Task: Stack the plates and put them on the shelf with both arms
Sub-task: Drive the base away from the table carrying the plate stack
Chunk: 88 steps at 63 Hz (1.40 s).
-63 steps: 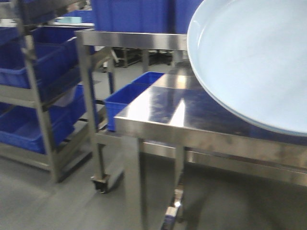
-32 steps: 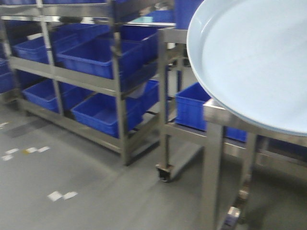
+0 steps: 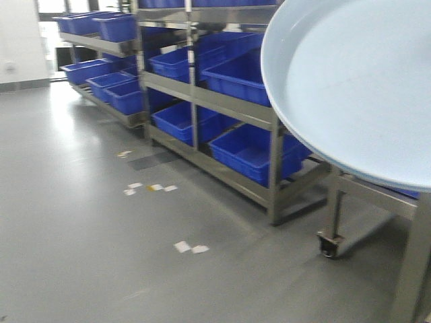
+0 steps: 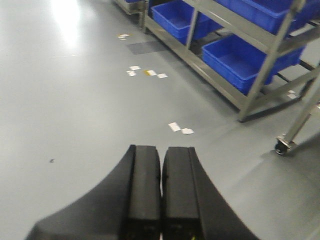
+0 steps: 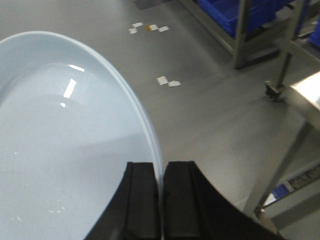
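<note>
Right claw (image 5: pixel 161 169) gripped the pale plate (image 5: pixel 65 150) by its rim; left claw (image 4: pixel 161 152) hung closed and empty over the grey floor (image 4: pixel 75 100), near the shelf (image 3: pixel 202 94) of blue crates (image 3: pixel 246 153)

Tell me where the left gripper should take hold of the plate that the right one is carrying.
Take the plate by its thin upturned rim, on a stretch away from the right gripper, which pinches that rim. Come in edge-on from outside, one finger over, one under: the broad shallow face offers nothing to pinch. The left gripper is shut, so open it first.
</note>
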Motion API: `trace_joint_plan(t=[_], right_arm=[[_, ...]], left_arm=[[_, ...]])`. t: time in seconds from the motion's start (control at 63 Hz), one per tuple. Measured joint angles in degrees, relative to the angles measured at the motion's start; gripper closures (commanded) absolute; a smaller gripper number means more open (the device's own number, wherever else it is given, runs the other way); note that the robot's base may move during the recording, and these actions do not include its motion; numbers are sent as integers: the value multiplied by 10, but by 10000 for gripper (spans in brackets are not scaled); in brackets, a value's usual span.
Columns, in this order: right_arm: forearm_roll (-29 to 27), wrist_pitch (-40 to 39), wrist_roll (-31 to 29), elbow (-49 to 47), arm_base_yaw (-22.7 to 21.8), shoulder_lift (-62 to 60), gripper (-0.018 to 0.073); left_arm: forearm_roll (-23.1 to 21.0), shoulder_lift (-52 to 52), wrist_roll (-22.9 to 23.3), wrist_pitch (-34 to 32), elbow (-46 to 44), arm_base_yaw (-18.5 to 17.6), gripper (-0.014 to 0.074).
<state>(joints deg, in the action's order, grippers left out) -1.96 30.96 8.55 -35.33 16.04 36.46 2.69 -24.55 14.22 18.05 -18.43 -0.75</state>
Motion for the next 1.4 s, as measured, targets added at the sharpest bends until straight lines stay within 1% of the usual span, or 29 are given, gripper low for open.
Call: trace_joint_plan(t=[1.396], right_arm=[[0, 0, 0, 0, 0, 0, 511]], left_arm=[[0, 0, 0, 0, 0, 0, 506]])
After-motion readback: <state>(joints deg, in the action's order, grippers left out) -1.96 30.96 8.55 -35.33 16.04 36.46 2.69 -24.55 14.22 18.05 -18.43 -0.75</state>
